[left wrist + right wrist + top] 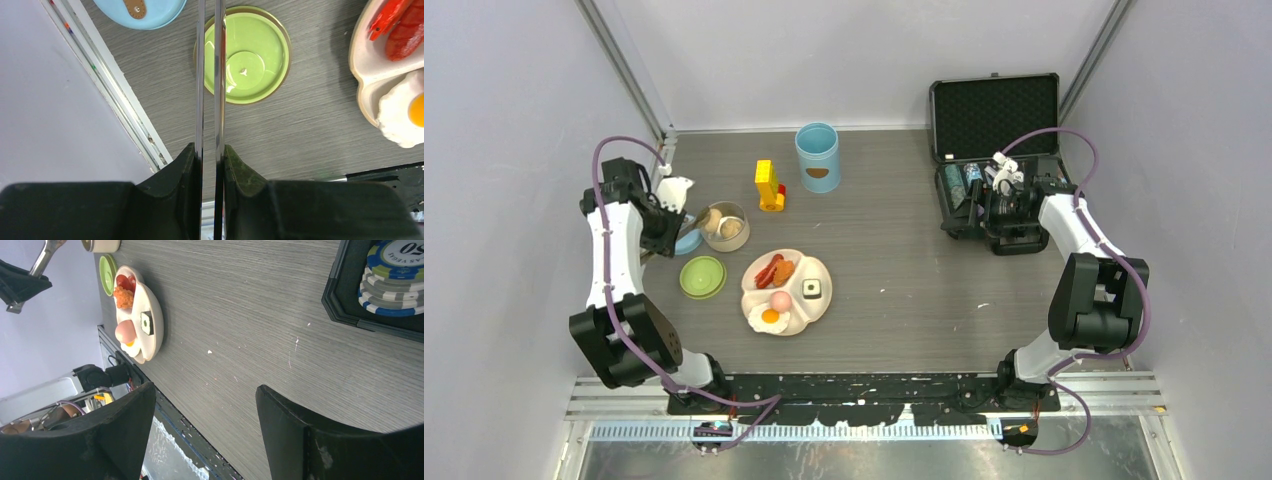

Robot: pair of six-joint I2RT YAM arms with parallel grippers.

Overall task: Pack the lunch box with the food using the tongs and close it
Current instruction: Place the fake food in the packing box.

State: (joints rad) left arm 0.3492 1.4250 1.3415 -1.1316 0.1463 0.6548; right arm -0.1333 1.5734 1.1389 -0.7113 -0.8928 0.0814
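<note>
left pincer clamps thin polished tongs near round glossy green lid

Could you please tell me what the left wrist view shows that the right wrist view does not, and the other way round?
Only the left wrist view: the blue lid with its brown handle, and a clear look at the tongs pinched in the left tool.
Only the right wrist view: the open right tool, poker chips in the black case, the nugget, the pink egg and the dark piece.
Both: the green lid, the divided plate, the red sausages and the fried egg.
</note>
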